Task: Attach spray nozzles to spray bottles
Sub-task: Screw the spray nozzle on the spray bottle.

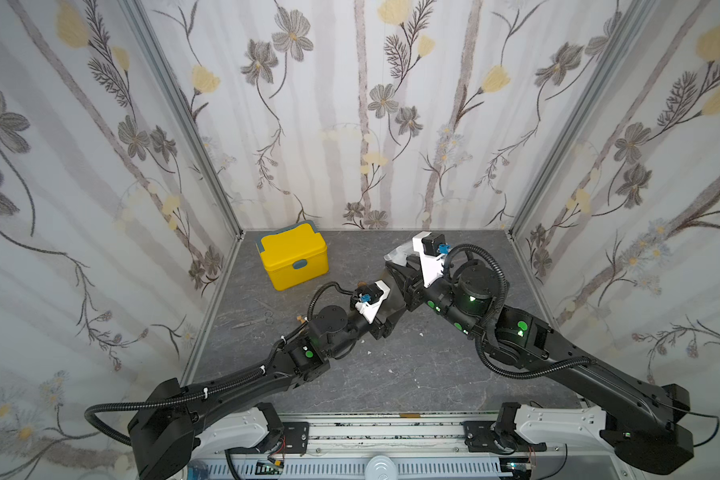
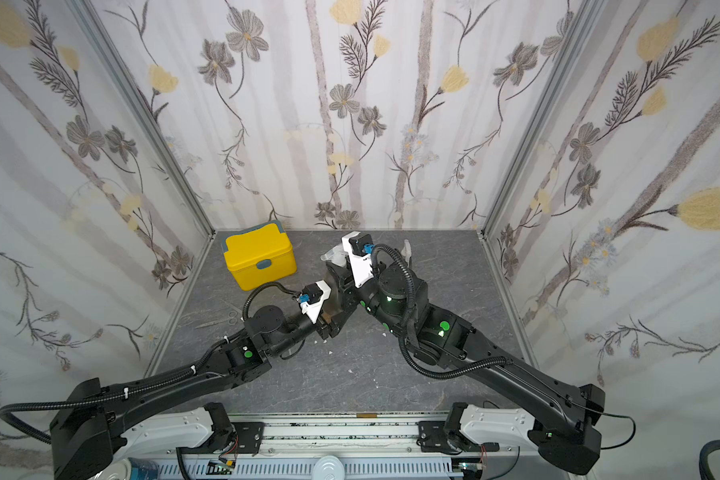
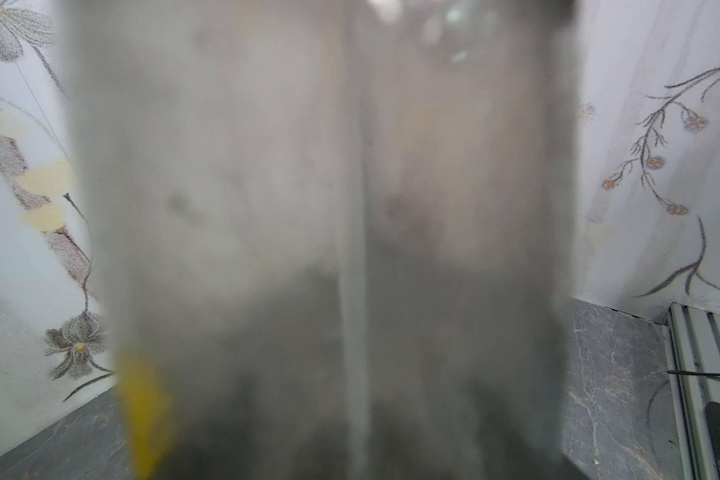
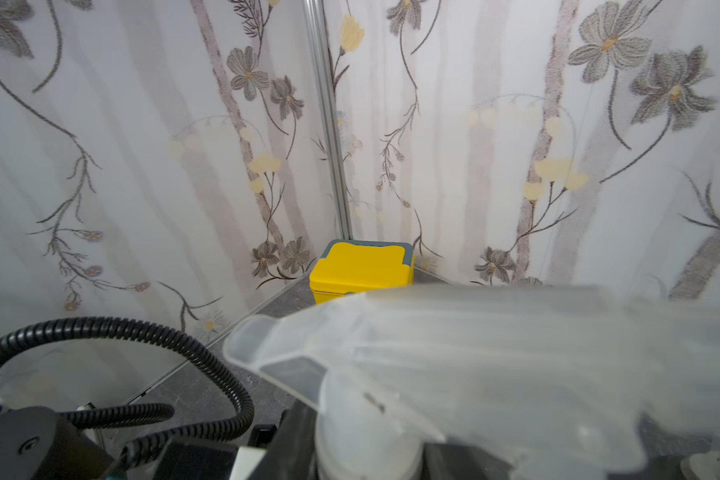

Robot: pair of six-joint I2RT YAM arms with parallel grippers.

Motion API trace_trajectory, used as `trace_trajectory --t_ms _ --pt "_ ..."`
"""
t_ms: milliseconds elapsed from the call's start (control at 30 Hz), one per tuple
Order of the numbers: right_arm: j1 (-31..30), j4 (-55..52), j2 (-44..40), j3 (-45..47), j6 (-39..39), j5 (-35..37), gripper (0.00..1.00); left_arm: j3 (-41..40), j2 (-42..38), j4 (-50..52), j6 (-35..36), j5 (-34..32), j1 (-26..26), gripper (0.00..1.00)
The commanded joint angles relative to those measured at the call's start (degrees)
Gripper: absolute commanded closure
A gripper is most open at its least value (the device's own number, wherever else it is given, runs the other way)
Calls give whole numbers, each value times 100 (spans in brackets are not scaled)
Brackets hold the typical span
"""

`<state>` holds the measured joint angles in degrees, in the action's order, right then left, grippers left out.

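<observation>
Grey bottle (image 3: 350,208) and clear nozzle (image 4: 454,353), near the table (image 1: 391,374) middle.
My left claw (image 1: 393,305) holds the bottle; my right claw (image 1: 408,268) is around the nozzle collar, gripping or not I cannot tell.

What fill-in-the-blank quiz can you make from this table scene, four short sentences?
The lidded box is coloured ___.
The scissors lie beside the ___ arm.
The spray bottle filling the left wrist view is smoky ___.
The clear-whitish spray nozzle shows close up in the ___ wrist view.
Missing: yellow; left; grey; right.
</observation>
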<state>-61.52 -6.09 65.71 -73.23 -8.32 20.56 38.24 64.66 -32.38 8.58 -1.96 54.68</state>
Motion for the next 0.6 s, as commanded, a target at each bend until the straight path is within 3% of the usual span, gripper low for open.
trace_trajectory --t_ms 0,133,567 --pt "-163 -414 112 -134 -188 589 71 44 -31 -638 -9 -116 -13 33" --pt "-200 -740 112 -373 -301 345 62 39 -39 -638 10 -138 0 33" --pt "-656 -1703 74 -745 -522 613 54 19 -37 -681 66 -235 -9 33"
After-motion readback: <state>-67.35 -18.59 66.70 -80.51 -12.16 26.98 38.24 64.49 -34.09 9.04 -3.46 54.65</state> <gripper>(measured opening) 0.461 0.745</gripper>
